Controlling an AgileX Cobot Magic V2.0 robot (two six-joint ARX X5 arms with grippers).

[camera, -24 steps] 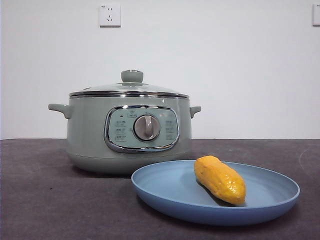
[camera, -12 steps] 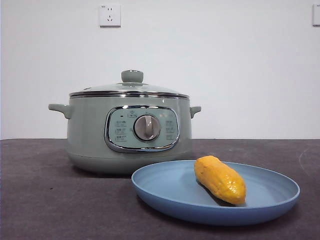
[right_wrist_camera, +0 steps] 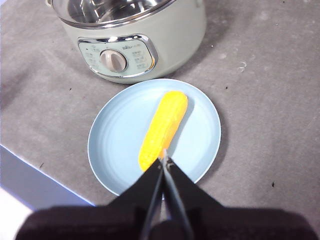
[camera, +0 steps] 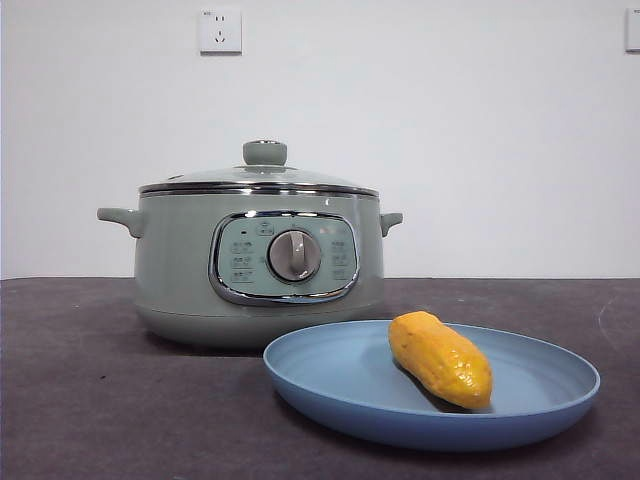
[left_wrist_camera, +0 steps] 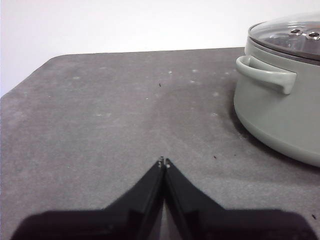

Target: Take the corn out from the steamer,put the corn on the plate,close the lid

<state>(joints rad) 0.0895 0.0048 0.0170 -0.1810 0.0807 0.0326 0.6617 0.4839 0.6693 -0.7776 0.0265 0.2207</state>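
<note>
The yellow-orange corn (camera: pixel 440 359) lies on the light-blue plate (camera: pixel 340 385) in front of the steamer; it also shows in the right wrist view (right_wrist_camera: pixel 163 130) on the plate (right_wrist_camera: pixel 115 135). The sage-green steamer (camera: pixel 180 270) stands behind with the glass lid (camera: pixel 262 175) shut on it. My right gripper (right_wrist_camera: pixel 163 160) is shut and empty, high above the plate, over the corn's near end. My left gripper (left_wrist_camera: pixel 163 162) is shut and empty above bare table, to the side of the steamer (left_wrist_camera: pixel 272 115) by its handle. Neither gripper shows in the front view.
The dark grey table (camera: pixel 80 400) runs around the pot and plate. A wall socket (camera: pixel 220 30) sits on the white wall behind. The table's edge (right_wrist_camera: pixel 30 170) shows close to the plate in the right wrist view.
</note>
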